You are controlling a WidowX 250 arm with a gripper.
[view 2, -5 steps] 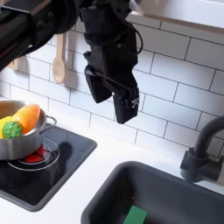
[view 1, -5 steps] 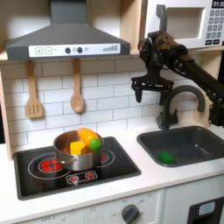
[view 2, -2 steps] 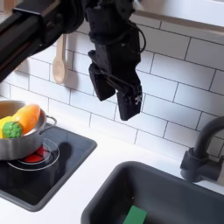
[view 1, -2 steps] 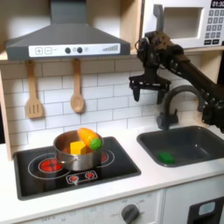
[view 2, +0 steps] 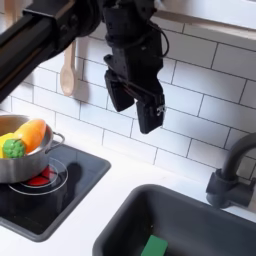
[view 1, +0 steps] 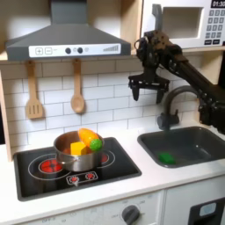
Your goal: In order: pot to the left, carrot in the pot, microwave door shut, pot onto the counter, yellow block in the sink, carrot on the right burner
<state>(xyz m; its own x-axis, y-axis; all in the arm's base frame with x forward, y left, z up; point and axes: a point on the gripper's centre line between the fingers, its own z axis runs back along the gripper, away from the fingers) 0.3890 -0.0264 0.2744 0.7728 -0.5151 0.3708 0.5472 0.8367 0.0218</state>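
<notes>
The steel pot (view 1: 67, 158) stands on the black cooktop (view 1: 35, 176). In it lie the carrot (view 1: 88, 137), its green tip toward the first exterior view's right, and the yellow block (view 1: 76, 148). In the second exterior view the pot (view 2: 14, 166) and carrot (view 2: 33, 133) sit at the left edge. My gripper (view 1: 148, 88) (view 2: 135, 104) hangs open and empty in the air before the tiled wall, above the cream counter (view 1: 149, 176) between cooktop and sink (view 1: 200, 156). The microwave door (view 1: 157, 18) looks shut.
A flat green piece (view 1: 166, 158) (view 2: 153, 246) lies in the sink, with the dark arched faucet (view 1: 180, 98) (view 2: 230, 178) behind it. A wooden spatula (view 1: 33, 92) and spoon (view 1: 77, 88) hang on the wall under the range hood (view 1: 66, 39).
The gripper has shifted a little toward the first exterior view's left, staying open. The pot and its contents have not moved.
</notes>
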